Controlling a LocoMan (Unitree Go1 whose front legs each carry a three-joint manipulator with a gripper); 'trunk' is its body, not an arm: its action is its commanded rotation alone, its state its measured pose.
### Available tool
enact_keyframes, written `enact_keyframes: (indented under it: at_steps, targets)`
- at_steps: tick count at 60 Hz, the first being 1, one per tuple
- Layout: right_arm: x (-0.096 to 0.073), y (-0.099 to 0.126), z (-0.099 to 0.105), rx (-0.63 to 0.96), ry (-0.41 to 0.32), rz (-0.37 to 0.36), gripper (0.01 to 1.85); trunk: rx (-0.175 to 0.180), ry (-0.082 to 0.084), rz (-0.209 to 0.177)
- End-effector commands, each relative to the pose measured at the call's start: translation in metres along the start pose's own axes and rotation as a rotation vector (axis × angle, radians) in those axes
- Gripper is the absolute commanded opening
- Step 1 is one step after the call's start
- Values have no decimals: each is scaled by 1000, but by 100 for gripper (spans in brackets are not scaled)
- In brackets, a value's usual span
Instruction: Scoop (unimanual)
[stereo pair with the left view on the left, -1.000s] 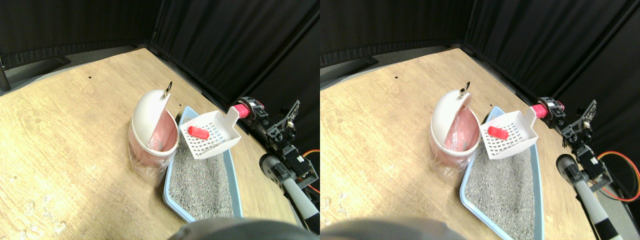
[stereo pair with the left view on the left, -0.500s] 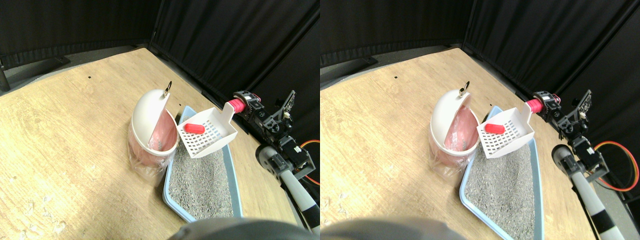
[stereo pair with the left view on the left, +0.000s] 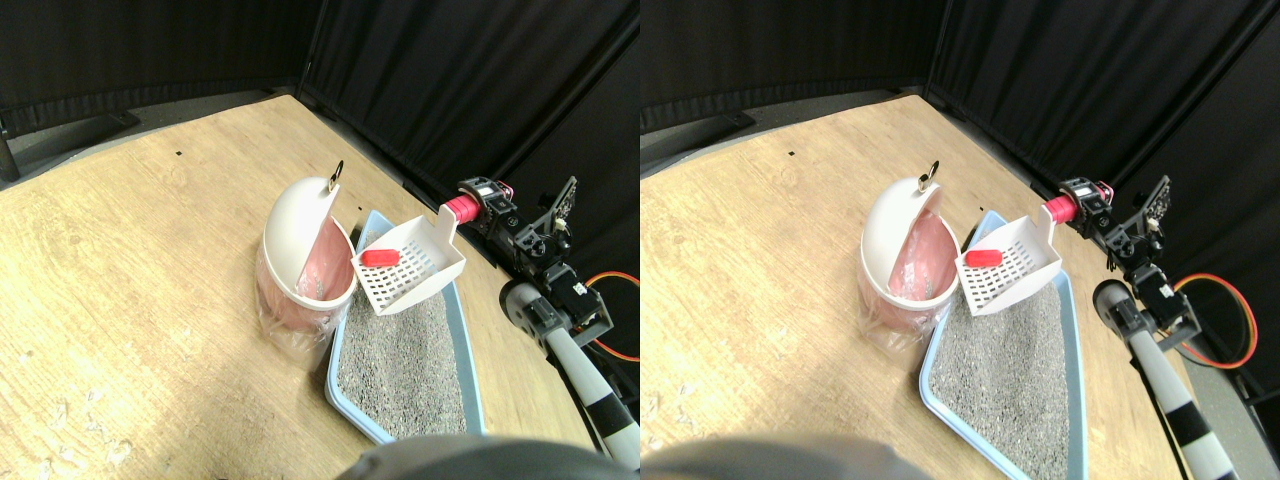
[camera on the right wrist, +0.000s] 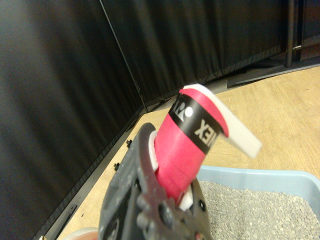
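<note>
Scoop (stereo pair with the left view on the left: 408, 268) now tipping further toward bin (stereo pair with the left view on the left: 305, 262) at frame centre, red piece (stereo pair with the left view on the left: 380, 257) sliding to its lip; right gripper (stereo pair with the left view on the left: 478, 208) jaws clamping red-wrapped handle (camera on the right wrist: 187, 145); next: tilting on until it drops.

One white slotted scoop (stereo pair with the left view on the left: 408, 268), one red piece (stereo pair with the left view on the left: 379, 257) (lying in it), one domed white bin (stereo pair with the left view on the left: 300, 240), one blue litter tray (stereo pair with the left view on the left: 470, 370)

— What surrounds the work area?
— Black curtains (stereo pair with the left view on the left: 450, 90) hang along the back and the right side, meeting at a corner.
— And underneath?
— A light wood-grain tabletop (stereo pair with the left view on the left: 130, 250), brightly lit, with pale scuffed flecks (stereo pair with the left view on the left: 75, 420) near the lower left and a grey strip (stereo pair with the left view on the left: 150, 115) along the curtain's foot.
</note>
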Motion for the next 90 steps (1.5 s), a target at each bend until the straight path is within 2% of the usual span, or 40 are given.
enact_keyframes:
  at_steps: [1, 12, 15, 21, 24, 31, 32, 33, 34, 35, 36, 39, 40, 41, 42, 44, 47, 52, 54, 55, 57, 60, 63, 65, 71, 74, 79, 80, 83, 84, 87, 90]
  targets:
    - [3, 2, 11, -12, -35, 18, 5, -32, 4, 15]
    - [4, 2, 17, -29, -28, 3, 5, -32, 10, 14]
    - [4, -1, 19, -17, -39, 6, 20, -32, 8, 15]
    - [4, -3, 24, -5, -43, -30, 5, -30, 9, 15]
    - [3, -4, 27, -12, -46, -34, 5, -28, 10, 14]
    - [5, -4, 28, -14, -64, -5, 7, -29, 8, 15]
    - [5, -4, 28, -11, -71, -1, 19, -29, 8, 15]
    - [5, -4, 29, -10, -74, -2, 24, -29, 8, 15]
    - [5, -4, 29, -10, -74, -2, 24, -29, 8, 16]
    - [5, -5, 30, -13, -84, 3, 7, -29, 8, 16]
    - [5, -5, 31, -18, -88, 2, 5, -28, 10, 16]
    - [5, -6, 32, -26, -101, 7, 11, -29, 9, 14]
    - [5, -6, 33, -26, -110, 13, 22, -29, 9, 14]
    - [5, -7, 33, -34, -111, 6, 25, -29, 9, 14]
    - [5, -6, 35, -49, -104, -7, 8, -30, 7, 14]
    - [5, -5, 36, -54, -95, -14, 5, -30, 7, 14]
    - [4, -4, 36, -49, -83, -9, 5, -30, 7, 14]
    - [3, -4, 36, -55, -110, 19, 5, -30, 7, 14]
    - [3, -4, 37, -68, -133, 31, 19, -30, 7, 14]
    - [2, -4, 37, -78, -132, 27, 27, -30, 7, 14]
    - [2, -2, 37, -85, -110, 19, 5, -30, 7, 14]
    - [1, 0, 37, -92, -96, 14, 5, -30, 7, 14]
    - [-1, 3, 37, -127, -97, 33, 24, -30, 6, 9]
    - [-2, 4, 38, -114, -92, 51, 5, -30, 4, 6]
    - [-2, 3, 40, -87, -104, 55, 5, -28, 5, 5]
    - [-2, 2, 40, -80, -99, 32, 7, -27, 6, 3]
    - [-3, 3, 39, -61, -84, 12, 16, -27, 4, 5]
    - [-3, 3, 38, -60, -80, 9, 23, -27, 4, 5]
    - [-3, 3, 38, -59, -80, 11, 21, -27, 4, 5]
    - [-3, 2, 37, -55, -80, 21, 5, -25, 5, 3]
    - [-2, 2, 37, -51, -80, 19, 16, -25, 5, 3]
    - [-2, 1, 36, -42, -83, 20, 16, -23, 7, 3]
